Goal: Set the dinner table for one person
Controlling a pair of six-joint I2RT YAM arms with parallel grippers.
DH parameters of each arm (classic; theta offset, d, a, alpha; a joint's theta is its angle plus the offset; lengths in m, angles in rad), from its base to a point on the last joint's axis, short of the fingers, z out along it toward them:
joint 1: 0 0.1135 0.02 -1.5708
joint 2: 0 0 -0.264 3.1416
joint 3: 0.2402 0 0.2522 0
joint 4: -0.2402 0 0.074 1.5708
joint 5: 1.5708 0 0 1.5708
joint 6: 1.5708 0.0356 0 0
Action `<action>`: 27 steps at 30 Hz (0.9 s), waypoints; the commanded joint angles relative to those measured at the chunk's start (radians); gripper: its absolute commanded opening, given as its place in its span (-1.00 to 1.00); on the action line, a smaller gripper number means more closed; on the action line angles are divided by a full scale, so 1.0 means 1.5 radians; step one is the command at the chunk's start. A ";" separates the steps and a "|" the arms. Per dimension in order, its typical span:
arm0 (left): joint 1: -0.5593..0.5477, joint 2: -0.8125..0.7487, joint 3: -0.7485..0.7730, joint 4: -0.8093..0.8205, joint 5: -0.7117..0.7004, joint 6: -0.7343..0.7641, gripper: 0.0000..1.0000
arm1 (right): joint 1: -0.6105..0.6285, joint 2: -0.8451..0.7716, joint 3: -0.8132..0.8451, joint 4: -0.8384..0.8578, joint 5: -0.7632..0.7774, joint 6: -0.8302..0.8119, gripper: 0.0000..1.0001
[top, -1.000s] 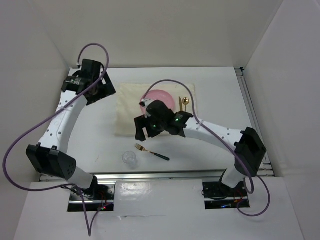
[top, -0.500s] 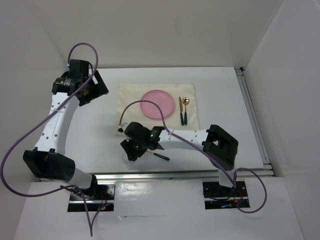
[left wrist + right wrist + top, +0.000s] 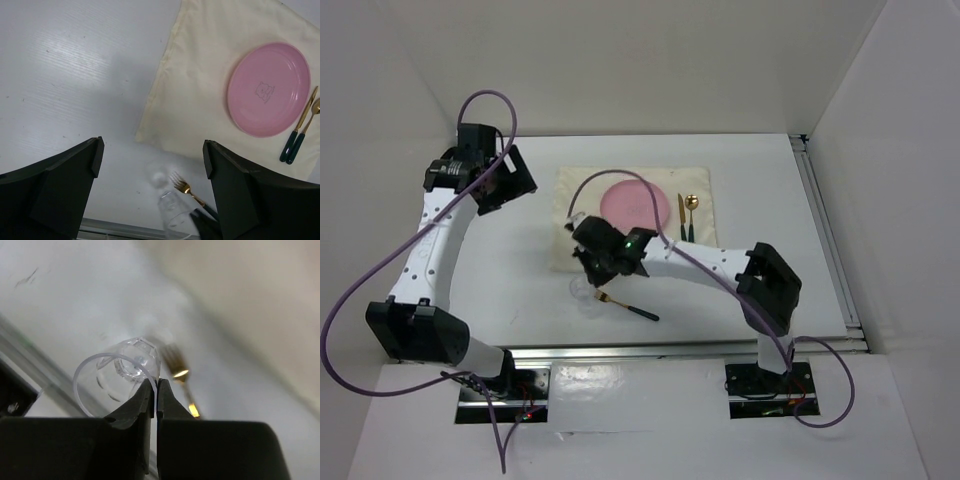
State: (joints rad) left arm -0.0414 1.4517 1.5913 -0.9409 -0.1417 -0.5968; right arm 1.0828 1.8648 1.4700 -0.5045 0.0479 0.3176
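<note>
Clear glass nipped at rim by right pincer, jaws closed on it. Half second ago both sat nearer near rail; now shifted toward mat. Fork on bench just beside. Bench: matte white, flat, spanning whole workspace under arms. Farther: pink plate, knife, spoon on mat. Left pincer, far left: jaws wide apart.

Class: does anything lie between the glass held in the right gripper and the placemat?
The fork lies close beside the glass. Toward the placemat's bare left part, nothing visible intervenes.
</note>
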 commanded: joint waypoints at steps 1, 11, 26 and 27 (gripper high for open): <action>0.013 -0.040 -0.023 0.034 0.030 0.038 1.00 | -0.144 -0.055 0.066 -0.071 0.089 0.014 -1.00; -0.133 -0.084 -0.213 0.132 0.109 0.017 1.00 | -0.469 0.140 0.315 -0.120 0.163 0.017 -1.00; -0.408 0.062 -0.258 0.179 0.151 -0.238 0.85 | -0.549 0.350 0.515 -0.129 0.170 0.034 -1.00; -0.416 0.086 -0.258 0.179 0.160 -0.238 0.85 | -0.549 0.360 0.522 -0.136 0.170 0.034 -1.00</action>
State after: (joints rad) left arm -0.6529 1.5299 1.2076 -0.7170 0.0452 -0.8722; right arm 0.2668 2.3871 2.1986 -0.6975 0.2886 0.3584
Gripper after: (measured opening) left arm 0.927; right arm 0.056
